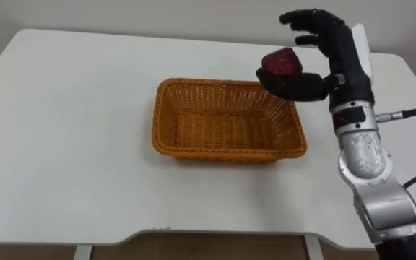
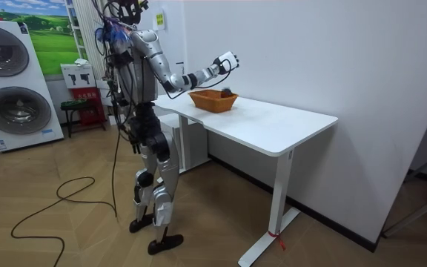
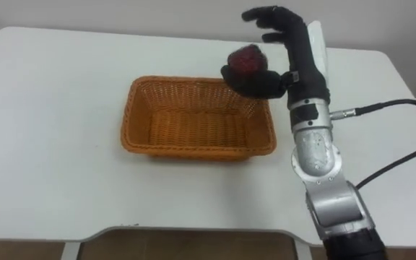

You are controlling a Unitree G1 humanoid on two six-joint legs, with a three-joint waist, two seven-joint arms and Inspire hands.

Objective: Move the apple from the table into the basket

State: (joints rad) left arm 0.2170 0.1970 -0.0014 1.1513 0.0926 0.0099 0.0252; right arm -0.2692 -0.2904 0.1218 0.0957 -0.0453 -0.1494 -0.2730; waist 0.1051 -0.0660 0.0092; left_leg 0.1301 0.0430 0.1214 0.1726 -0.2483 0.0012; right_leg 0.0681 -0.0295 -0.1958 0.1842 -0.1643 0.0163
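Observation:
A dark red apple [image 1: 280,63] rests on the thumb of my right hand [image 1: 336,56], level with the far right corner of the woven orange basket [image 1: 166,119]. The hand's fingers [image 1: 315,19] are spread and stand apart above the apple without touching it, so the hand is open. The basket lies on the white table [image 1: 63,137] and its inside shows nothing but wicker. In the room view I stand at the table's long front side with my right hand [image 2: 224,61] raised over the basket [image 2: 212,101].
Bare white tabletop surrounds the basket on the left, front and right. The table's front edge [image 1: 150,232] runs close below. A wall stands just behind the table's far edge. In the room view, washing machines [image 2: 13,89] stand behind me.

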